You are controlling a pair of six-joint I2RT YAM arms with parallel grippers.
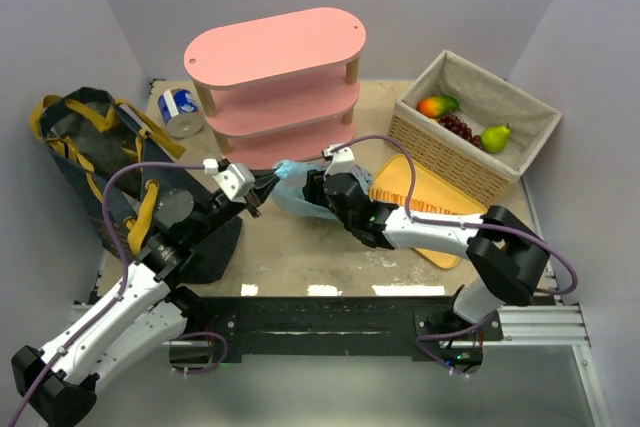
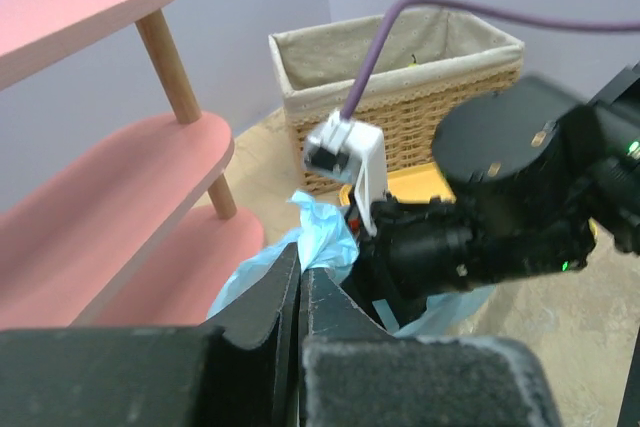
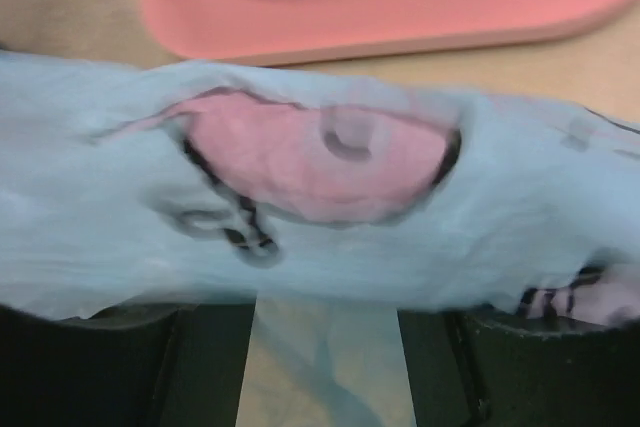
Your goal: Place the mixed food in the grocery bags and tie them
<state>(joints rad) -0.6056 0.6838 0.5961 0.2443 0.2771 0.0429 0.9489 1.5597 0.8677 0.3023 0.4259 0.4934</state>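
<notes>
The left gripper [image 1: 265, 187] is pressed together, pinching an edge of the bag [image 1: 288, 185] directly in front of the shelf [image 1: 275, 77], well above its lowest tier. Its wrist view shows no gap between the fingers, with blue film bunched at their tips.

The right gripper [image 1: 314, 189] is spread. It sits in front of the shelf's right half, at the bag. Its wrist view shows the two fingers apart, with film stretched across just ahead of them. Nothing is clamped. Whether the film touches the fingers cannot be told.

The bag is light-blue plastic with a pink and black print. It hangs crumpled from the left gripper in front of the shelf, between the two grippers. Its contents are not visible.

The tote [image 1: 90, 162] is left of the shelf, mouth open, yellow handles loose. The left arm crosses its near corner.

The basket [image 1: 470, 162] is right of the shelf. It holds the mango [image 1: 437, 105], grapes [image 1: 460, 129] and pear [image 1: 495, 137].

The bread [image 1: 400, 189] lies flat to the front-right of the shelf, just beside the basket's near wall and partly under the right arm.

A blue-and-white can [image 1: 180, 109] stands just left of the shelf, between it and the tote.
</notes>
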